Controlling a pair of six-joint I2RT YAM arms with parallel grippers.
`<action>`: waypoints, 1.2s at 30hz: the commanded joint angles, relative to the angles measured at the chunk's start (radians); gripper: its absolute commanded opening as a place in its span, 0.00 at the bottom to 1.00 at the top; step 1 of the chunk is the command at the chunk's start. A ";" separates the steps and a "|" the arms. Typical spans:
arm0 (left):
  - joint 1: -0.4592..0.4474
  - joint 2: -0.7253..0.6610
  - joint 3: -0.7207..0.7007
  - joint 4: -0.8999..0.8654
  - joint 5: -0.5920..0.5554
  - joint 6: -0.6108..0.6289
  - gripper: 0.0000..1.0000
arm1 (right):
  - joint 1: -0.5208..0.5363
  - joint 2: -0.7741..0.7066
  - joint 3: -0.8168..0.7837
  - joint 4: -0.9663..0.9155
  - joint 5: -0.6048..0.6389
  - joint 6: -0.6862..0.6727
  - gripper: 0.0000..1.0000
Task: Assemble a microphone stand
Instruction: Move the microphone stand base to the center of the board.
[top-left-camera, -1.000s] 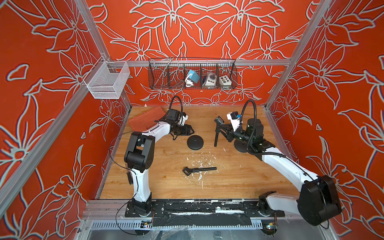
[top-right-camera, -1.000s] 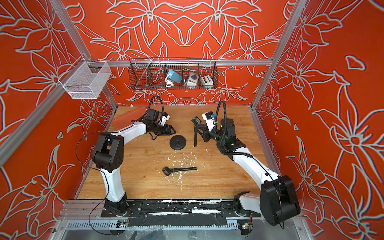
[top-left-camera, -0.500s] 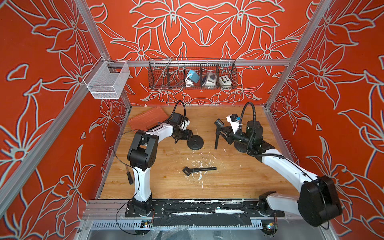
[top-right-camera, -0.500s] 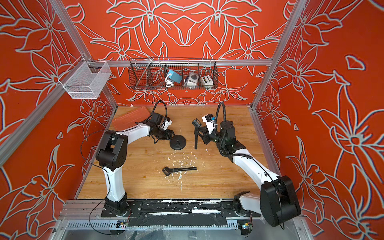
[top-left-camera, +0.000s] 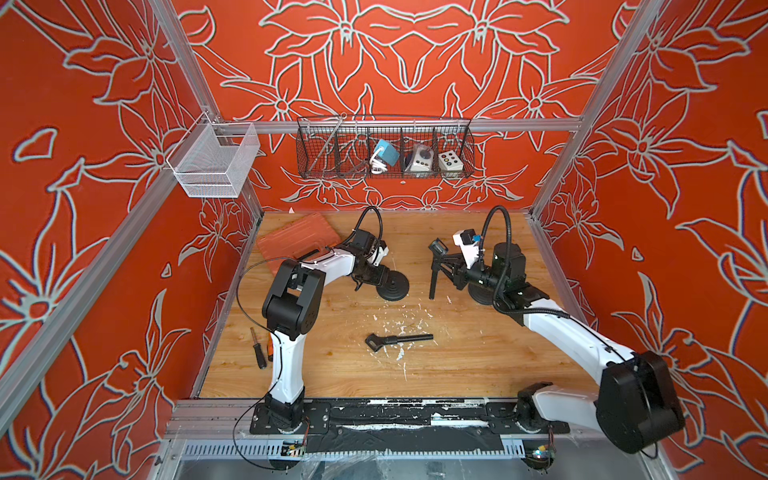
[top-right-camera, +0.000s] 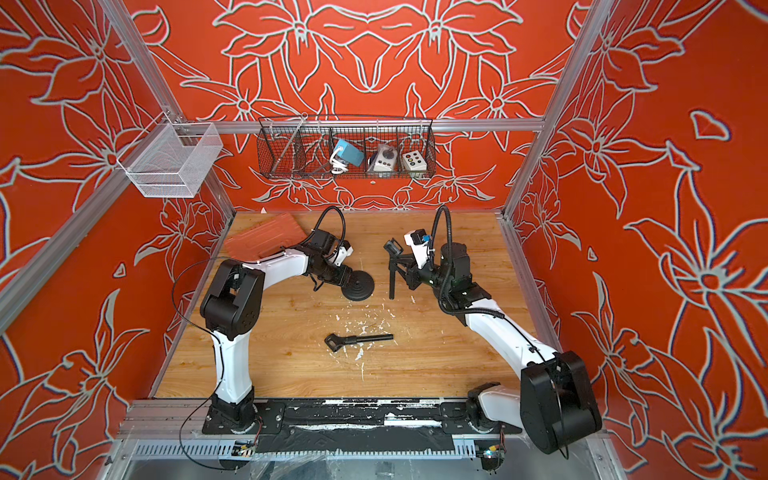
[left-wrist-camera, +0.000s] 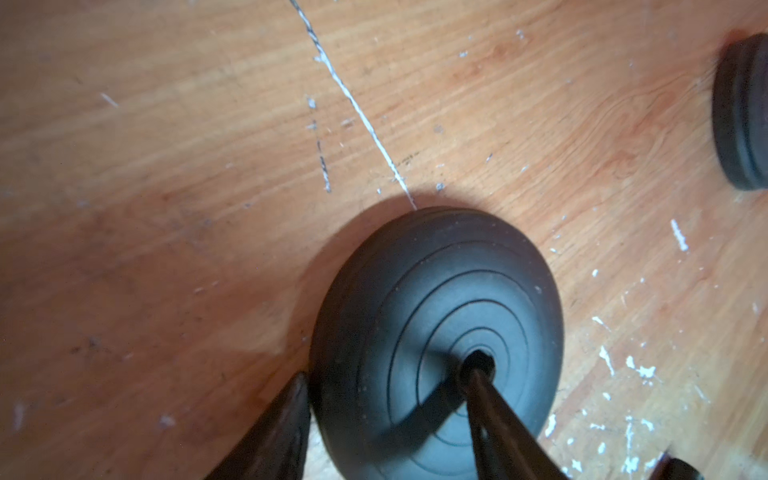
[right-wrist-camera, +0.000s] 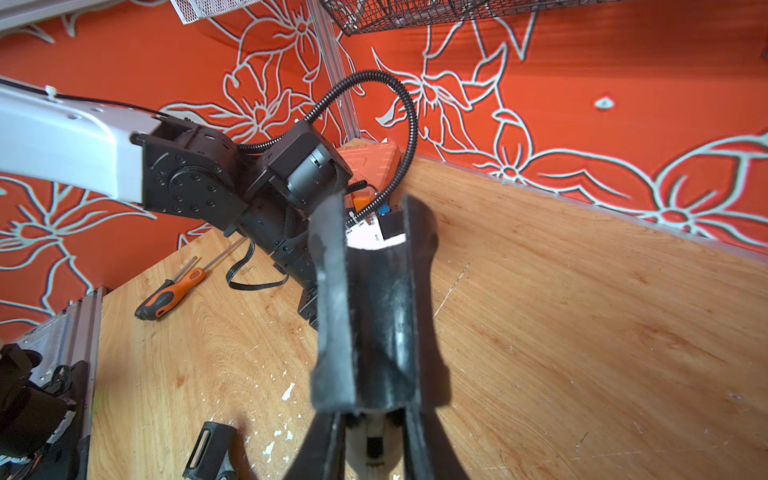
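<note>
1. Two arms face each other over the wooden surface (top-left-camera: 457, 365). The left pincer (left-wrist-camera: 388, 374) is spread across half of the round black ribbed base (top-left-camera: 392, 286). One finger (left-wrist-camera: 286, 424) sits just outside the rim and its partner lies over the centre hole. No firm clamp shows. Closing from this offset could shove or tip the base rather than hold it, and a finger over the hole blocks the socket.
2. Between the pincers, nearer the arm mounts, lies a loose black bar with a clip end (top-left-camera: 397, 340), apart from both. A low sweep by either arm could knock it out of reach.
3. The right pincer (top-left-camera: 452, 272) is pressed together on the black upright pole (top-left-camera: 432, 284), which carries a black clip head (top-left-camera: 438, 248) above the pincer. The pole stands apart from the base, and I cannot tell whether its foot touches the surface. The pinch is on a slim round pole, so I judge it may pivot or slip when the foot is pushed at the socket. A tilted pole could miss the hole and skid a base that is not held.
</note>
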 joint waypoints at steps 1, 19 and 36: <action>-0.038 0.008 -0.019 -0.044 -0.023 0.058 0.56 | -0.007 -0.010 -0.007 0.037 0.000 -0.017 0.00; -0.144 -0.113 -0.149 0.104 0.113 0.004 0.50 | -0.006 0.026 -0.166 0.412 0.016 0.005 0.00; -0.112 -0.581 -0.610 0.511 0.046 -0.218 0.66 | 0.007 0.156 -0.214 0.650 -0.102 0.051 0.00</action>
